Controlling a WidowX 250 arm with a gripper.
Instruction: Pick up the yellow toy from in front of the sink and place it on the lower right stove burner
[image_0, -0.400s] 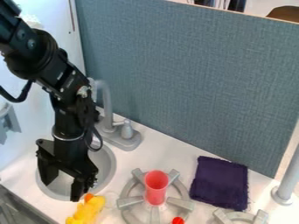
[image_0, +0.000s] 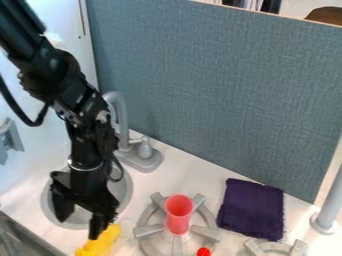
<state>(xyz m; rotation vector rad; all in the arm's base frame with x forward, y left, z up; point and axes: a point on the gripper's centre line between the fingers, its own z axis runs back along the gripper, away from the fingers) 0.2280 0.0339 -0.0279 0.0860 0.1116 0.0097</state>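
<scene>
The gripper (image_0: 81, 220) hangs over the front part of the grey sink (image_0: 127, 192), with its two fingers spread apart and nothing visible between them. Its right fingertip overlaps the top end of a yellow toy (image_0: 100, 244) lying on the counter just in front of the sink; whether they touch I cannot tell. A pink cup (image_0: 178, 214) stands upright on the grey burner ring. In front of it, near the bottom edge, is a small red object (image_0: 204, 251). Farther right lies a folded dark purple cloth (image_0: 251, 209).
A grey faucet (image_0: 122, 120) rises behind the sink. The burner ring (image_0: 148, 232) surrounds the cup, and part of a second burner (image_0: 274, 246) shows at the bottom right. A grey post (image_0: 328, 205) stands at the right edge. A blue-grey panel (image_0: 214, 90) closes off the back.
The gripper has moved slightly to the right, and its right fingertip now covers the orange part of the yellow toy. The fingers remain apart.
</scene>
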